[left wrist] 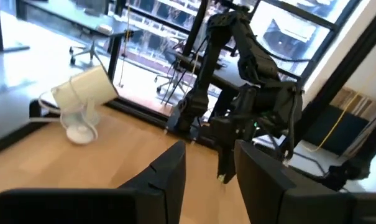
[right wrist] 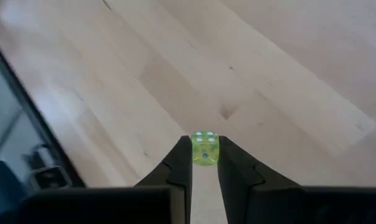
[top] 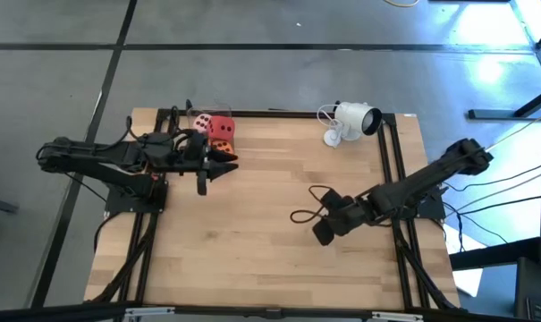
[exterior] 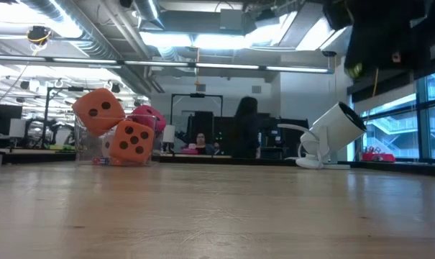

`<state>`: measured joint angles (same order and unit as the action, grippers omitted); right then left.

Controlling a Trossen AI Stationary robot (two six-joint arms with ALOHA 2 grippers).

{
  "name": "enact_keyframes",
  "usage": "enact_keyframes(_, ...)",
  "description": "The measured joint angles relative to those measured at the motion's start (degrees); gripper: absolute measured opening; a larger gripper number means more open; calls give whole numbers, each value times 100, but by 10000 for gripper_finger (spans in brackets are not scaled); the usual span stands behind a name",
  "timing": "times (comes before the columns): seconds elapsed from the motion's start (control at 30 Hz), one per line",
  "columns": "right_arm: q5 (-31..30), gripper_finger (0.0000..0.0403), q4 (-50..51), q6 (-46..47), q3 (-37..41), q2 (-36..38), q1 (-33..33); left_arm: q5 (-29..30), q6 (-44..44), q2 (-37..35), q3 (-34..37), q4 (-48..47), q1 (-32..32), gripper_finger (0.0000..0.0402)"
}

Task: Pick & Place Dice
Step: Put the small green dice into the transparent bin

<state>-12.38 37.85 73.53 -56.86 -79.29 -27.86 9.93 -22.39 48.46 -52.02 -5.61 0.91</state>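
Left claw, fingers parted and empty, faces the right arm and a white camera.

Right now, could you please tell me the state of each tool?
Left tool: open, holding nothing.
Right tool: closed on a small green die.

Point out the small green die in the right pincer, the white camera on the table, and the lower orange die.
Green die [right wrist: 205, 148], right wrist view, its pipped face.
White camera [top: 357, 117], high view, its body.
Lower orange die [exterior: 131, 141], low view, its front face.
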Motion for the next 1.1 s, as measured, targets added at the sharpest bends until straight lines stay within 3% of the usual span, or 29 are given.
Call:
enact_keyframes(0.2, -12, 49, -777, 249, 0, 370, 0, 5, 930, 116, -1, -62, 24, 109)
enact_keyframes(0.37, -68, 49, -2058, 254, 0, 702, 25, 28, 2353, 296, -1, -32, 213, 96)
enact_keyframes(0.53, -446, 49, -3423, 262, -2, 939, 128, 281, 3102, 451, -1, 256, 494, 96)
enact_keyframes(0.7, -617, 49, -4621, 76, -7, 984, 361, 686, 3272, 677, -6, 712, 715, 126)
enact_keyframes(0.9, -624, 49, -4738, 116, -7, 977, 756, 691, 3315, 1025, -6, 1611, 732, 187)
enact_keyframes(1.1, -428, 49, -5080, 253, -7, 977, 1175, 504, 3554, 1492, -142, 1805, 732, 230)
